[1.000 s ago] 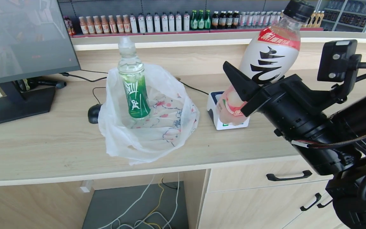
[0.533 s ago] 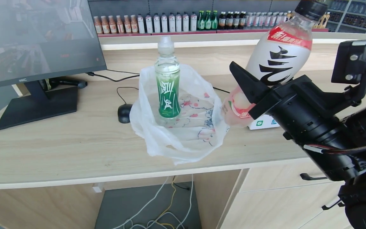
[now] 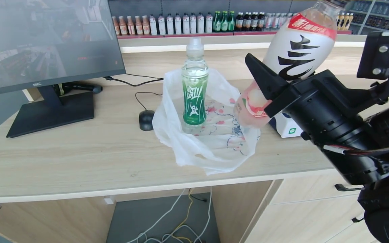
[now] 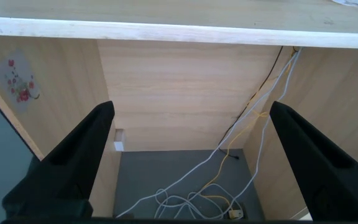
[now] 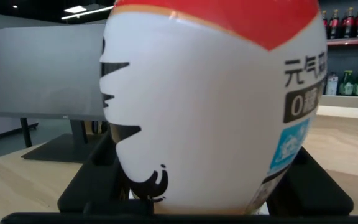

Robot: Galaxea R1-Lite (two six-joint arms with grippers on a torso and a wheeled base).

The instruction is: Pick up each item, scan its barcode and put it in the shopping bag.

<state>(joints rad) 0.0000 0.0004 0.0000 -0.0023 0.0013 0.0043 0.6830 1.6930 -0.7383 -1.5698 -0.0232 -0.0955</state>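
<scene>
My right gripper (image 3: 271,79) is shut on a white-labelled peach drink bottle (image 3: 292,60), which it holds tilted above the counter. The bottle's pink base hangs over the right rim of the white plastic shopping bag (image 3: 214,148). The same bottle (image 5: 216,106) sits close up between the fingers in the right wrist view. A green-labelled bottle (image 3: 194,98) stands upright inside the bag. The white barcode scanner (image 3: 287,126) sits right of the bag, partly hidden behind my right arm. My left gripper (image 4: 191,162) hangs open below the counter's edge, holding nothing.
A monitor (image 3: 46,40) on a black stand occupies the counter's left side. A black mouse (image 3: 146,119) lies just left of the bag. Loose cables (image 4: 229,168) hang under the counter. Drawers with black handles (image 3: 344,187) are below at the right.
The head camera has turned, shifting the whole scene rightward. My right gripper carried the peach bottle left, from over the scanner to over the bag's right rim.
</scene>
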